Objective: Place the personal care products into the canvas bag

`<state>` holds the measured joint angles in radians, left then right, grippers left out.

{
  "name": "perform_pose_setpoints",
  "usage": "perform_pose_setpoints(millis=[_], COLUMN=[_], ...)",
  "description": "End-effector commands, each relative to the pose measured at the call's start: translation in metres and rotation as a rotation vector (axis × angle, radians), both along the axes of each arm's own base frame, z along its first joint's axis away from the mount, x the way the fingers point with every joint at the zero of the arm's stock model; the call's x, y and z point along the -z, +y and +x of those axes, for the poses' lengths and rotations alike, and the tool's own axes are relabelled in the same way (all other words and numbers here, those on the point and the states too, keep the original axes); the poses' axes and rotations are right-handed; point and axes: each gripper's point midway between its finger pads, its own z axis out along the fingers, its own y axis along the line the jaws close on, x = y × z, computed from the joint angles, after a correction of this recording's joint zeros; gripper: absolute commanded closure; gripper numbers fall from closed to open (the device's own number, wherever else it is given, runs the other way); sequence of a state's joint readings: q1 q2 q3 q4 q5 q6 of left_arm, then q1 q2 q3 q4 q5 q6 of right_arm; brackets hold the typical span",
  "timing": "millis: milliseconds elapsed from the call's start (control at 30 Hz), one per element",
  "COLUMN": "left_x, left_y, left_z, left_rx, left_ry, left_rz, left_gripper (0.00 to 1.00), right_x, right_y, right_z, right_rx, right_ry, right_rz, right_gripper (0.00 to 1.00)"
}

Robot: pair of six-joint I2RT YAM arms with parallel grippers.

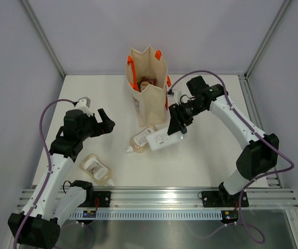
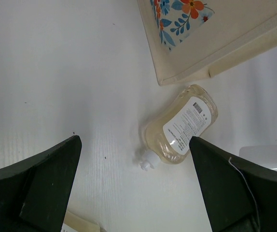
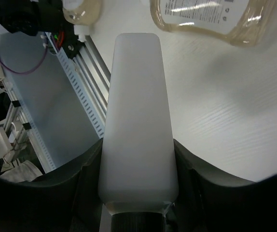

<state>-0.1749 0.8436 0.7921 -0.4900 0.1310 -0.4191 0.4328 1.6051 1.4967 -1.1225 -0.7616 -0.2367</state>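
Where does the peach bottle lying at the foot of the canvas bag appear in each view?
Top external: centre, the peach bottle just below the canvas bag.
Left wrist: bottle right of centre, cap pointing lower left.
Right wrist: bottle at the top edge, partly cut off.
Shared landmark: the clear bottle beside it, held in the right gripper.

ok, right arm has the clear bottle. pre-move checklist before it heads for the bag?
1. Right gripper shut on clear bottle: ok, a finger on each side near the cap.
2. Bottle lifted off table: ok.
3. Canvas bag upright, mouth open: ok.
4. Left gripper out of the path: ok, open, left of the bag.
5. Peach bottle apart from the held one: cannot tell.
6. Room in bag: cannot tell; items already inside.
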Motion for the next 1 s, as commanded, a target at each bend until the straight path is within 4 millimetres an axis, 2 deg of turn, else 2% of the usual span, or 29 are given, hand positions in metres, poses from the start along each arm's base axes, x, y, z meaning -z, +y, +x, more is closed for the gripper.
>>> perform_pose_setpoints(millis=[0, 33, 100, 133, 200, 300, 333, 367, 400, 433, 467, 500, 567, 600, 667, 700, 733, 800, 900, 933, 967], left_x=[-0.018, -0.018, -0.019, -0.02, -0.021, -0.021, -0.02, -0.021, -0.021, -0.02, -0.021, -0.021, -0.022, -0.023, -0.025, -0.026, -0.026, -0.026, -0.025, -0.025, -0.024], left_y=[-0.005, -0.005, -0.005, -0.005, -0.004, -0.005, -0.004, -0.005, -0.005, -0.005, -0.005, -0.005, -0.005, -0.004, -0.003, -0.003, -0.002, -0.002, -0.001, 0.0, 0.0], left_z=[0.006, 0.006, 0.006, 0.005, 0.004, 0.003, 0.002, 0.002, 0.001, 0.0, -0.002, -0.002, -0.005, -0.006, -0.009, -0.01, -0.011, -0.015, -0.018, -0.019, -0.019], left_rx=[0.029, 0.03, 0.03, 0.03, 0.028, 0.026, 0.025, 0.025, 0.022, 0.022, 0.022, 0.024, 0.022, 0.021, 0.015, 0.012, 0.011, 0.002, -0.012, -0.016, -0.023], left_ry=[-0.087, -0.086, -0.09, -0.095, -0.096, -0.099, -0.095, -0.097, -0.095, -0.092, -0.094, -0.092, -0.088, -0.088, -0.088, -0.091, -0.088, -0.088, -0.083, -0.081, -0.076], left_rz=[-0.019, -0.02, -0.021, -0.021, -0.022, -0.028, -0.029, -0.032, -0.038, -0.039, -0.043, -0.043, -0.045, -0.045, -0.045, -0.046, -0.048, -0.057, -0.069, -0.071, -0.076], left_gripper=[0.01, 0.01, 0.01, 0.01, 0.01, 0.01, 0.01, 0.01, 0.01, 0.01, 0.01, 0.01, 0.01, 0.01, 0.01, 0.01, 0.01, 0.01, 0.01, 0.01, 0.01], right_x=[-0.066, -0.082, -0.093, -0.109, -0.116, -0.138, -0.154, -0.154, -0.169, -0.176, -0.174, -0.19, -0.197, -0.211, -0.214, -0.226, -0.221, -0.231, -0.23, -0.221, -0.227], right_y=[0.024, 0.025, 0.028, 0.03, 0.035, 0.043, 0.046, 0.049, 0.051, 0.053, 0.056, 0.057, 0.06, 0.062, 0.063, 0.063, 0.065, 0.066, 0.068, 0.07, 0.068], right_z=[0.012, 0.019, 0.027, 0.035, 0.046, 0.066, 0.074, 0.083, 0.09, 0.098, 0.11, 0.117, 0.138, 0.147, 0.165, 0.173, 0.184, 0.195, 0.216, 0.226, 0.233], right_rx=[-0.012, -0.009, -0.002, 0.0, 0.008, 0.022, 0.019, 0.028, 0.037, 0.043, 0.071, 0.077, 0.112, 0.119, 0.173, 0.181, 0.205, 0.229, 0.277, 0.293, 0.319], right_ry=[-0.025, -0.052, -0.05, -0.09, -0.078, -0.108, -0.162, -0.161, -0.197, -0.225, -0.211, -0.256, -0.27, -0.332, -0.317, -0.361, -0.335, -0.379, -0.405, -0.398, -0.44], right_rz=[0.237, 0.271, 0.296, 0.321, 0.342, 0.384, 0.41, 0.413, 0.432, 0.445, 0.447, 0.47, 0.496, 0.526, 0.545, 0.571, 0.575, 0.599, 0.609, 0.6, 0.598], right_gripper=[1.0, 1.0, 1.0, 1.0, 1.0, 1.0, 1.0, 1.0, 1.0, 1.0, 1.0, 1.0, 1.0, 1.0, 1.0, 1.0, 1.0, 1.0, 1.0, 1.0, 1.0])
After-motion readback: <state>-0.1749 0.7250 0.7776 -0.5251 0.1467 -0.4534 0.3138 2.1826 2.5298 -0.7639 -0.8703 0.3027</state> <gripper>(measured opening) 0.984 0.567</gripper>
